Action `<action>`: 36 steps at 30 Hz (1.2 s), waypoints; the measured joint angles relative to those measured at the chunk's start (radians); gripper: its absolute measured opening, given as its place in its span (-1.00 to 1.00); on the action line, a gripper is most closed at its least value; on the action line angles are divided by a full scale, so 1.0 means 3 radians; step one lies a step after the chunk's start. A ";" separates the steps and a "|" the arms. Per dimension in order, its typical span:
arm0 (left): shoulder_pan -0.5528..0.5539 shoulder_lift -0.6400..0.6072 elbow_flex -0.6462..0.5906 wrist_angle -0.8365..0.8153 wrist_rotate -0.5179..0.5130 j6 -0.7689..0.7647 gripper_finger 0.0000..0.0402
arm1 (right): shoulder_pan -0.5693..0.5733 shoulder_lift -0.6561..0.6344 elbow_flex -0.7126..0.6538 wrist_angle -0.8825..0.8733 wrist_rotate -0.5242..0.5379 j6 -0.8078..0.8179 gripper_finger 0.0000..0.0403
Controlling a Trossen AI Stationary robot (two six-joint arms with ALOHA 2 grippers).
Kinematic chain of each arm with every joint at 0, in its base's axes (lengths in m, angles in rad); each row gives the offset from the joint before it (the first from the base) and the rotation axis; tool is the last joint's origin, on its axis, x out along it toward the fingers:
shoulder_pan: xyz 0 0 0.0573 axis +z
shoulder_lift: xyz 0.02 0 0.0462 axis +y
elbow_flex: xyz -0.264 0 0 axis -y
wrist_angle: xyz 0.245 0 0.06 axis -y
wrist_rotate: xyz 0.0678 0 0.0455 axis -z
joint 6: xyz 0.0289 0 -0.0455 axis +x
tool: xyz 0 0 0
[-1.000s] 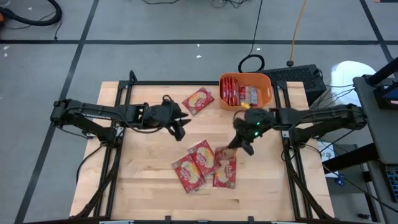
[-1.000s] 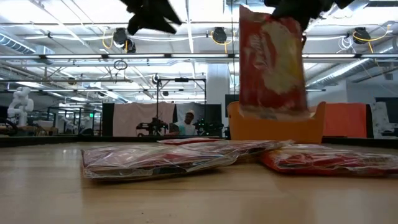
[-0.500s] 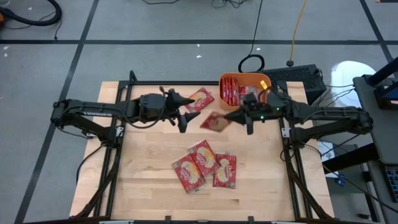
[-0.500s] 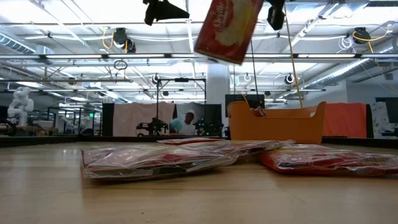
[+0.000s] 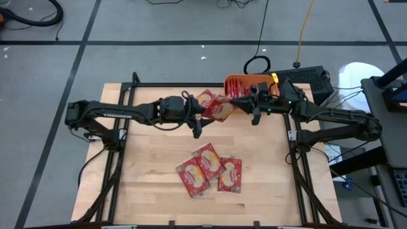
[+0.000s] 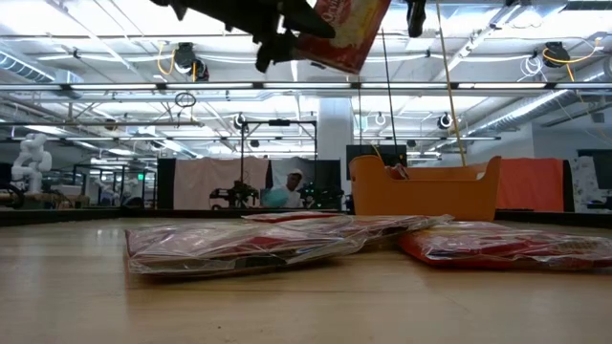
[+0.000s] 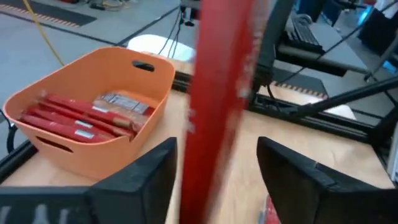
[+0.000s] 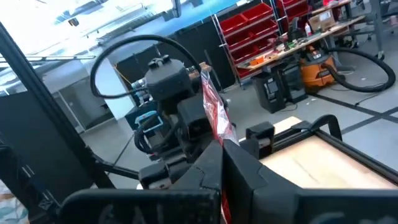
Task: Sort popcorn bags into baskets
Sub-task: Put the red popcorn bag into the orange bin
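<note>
Right hand pinches 1 airborne popcorn bag; left hand straddles its edge, open.

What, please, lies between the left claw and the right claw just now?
One popcorn bag, held up in the air between the left claw and the right claw, as the high view shows; the left wrist view shows it edge-on between the left fingers.

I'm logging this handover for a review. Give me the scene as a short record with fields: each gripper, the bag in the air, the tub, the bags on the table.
right gripper: shut on the lifted popcorn bag, above the table near the tub
left gripper: fingers either side of the same bag, contact unclear
orange tub: far right corner, several packets inside
loose bags: three overlapping near the table's middle
far bag: partly hidden under the lifted bag
</note>
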 joint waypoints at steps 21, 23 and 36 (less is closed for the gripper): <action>0.0084 0.0024 0.0000 -0.0474 0.0229 -0.0051 -0.68 | -0.0017 -0.0387 0.0001 -0.1068 -0.0266 0.0451 -0.59; 0.0084 0.0017 0.0007 -0.0734 0.0228 0.0017 -0.65 | -0.0018 -0.0430 0.0001 -0.1234 -0.0263 0.0503 -0.44; 0.0022 -0.0017 -0.0001 -0.1578 0.0390 0.0254 -0.80 | 0.0164 0.0899 0.1145 -0.2192 -0.0171 0.0023 0.02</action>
